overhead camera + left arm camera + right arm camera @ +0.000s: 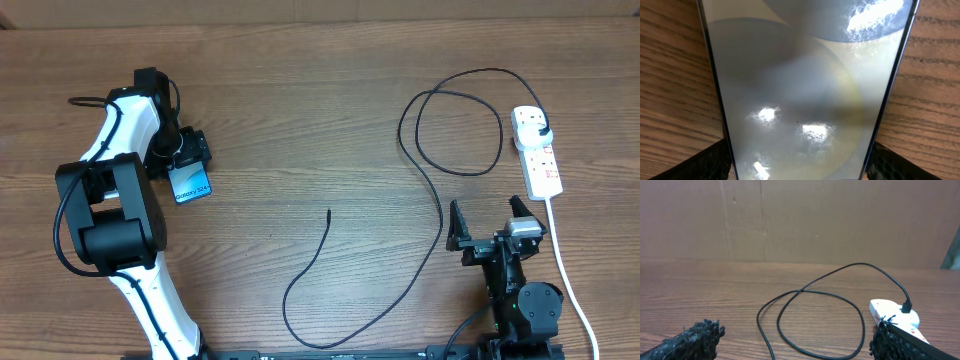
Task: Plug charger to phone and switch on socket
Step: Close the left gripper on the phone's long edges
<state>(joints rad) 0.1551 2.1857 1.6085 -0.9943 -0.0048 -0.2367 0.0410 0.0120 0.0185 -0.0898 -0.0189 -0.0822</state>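
Note:
The phone (191,184) lies on the wooden table at the left, its far part hidden under my left gripper (183,152). In the left wrist view the phone's glossy screen (805,90) fills the frame, with both fingers of the left gripper (800,167) open around its long edges. The charger cable (438,215) loops across the middle of the table. Its free connector tip (329,211) lies on the table and its black plug (541,131) sits in the white socket strip (540,160). My right gripper (488,224) is open and empty, left of the strip. The cable loop (810,292) and strip (888,311) also show in the right wrist view.
The strip's white cord (568,275) runs down the right side, past the right arm's base. A brown cardboard wall (800,220) stands behind the table's far edge.

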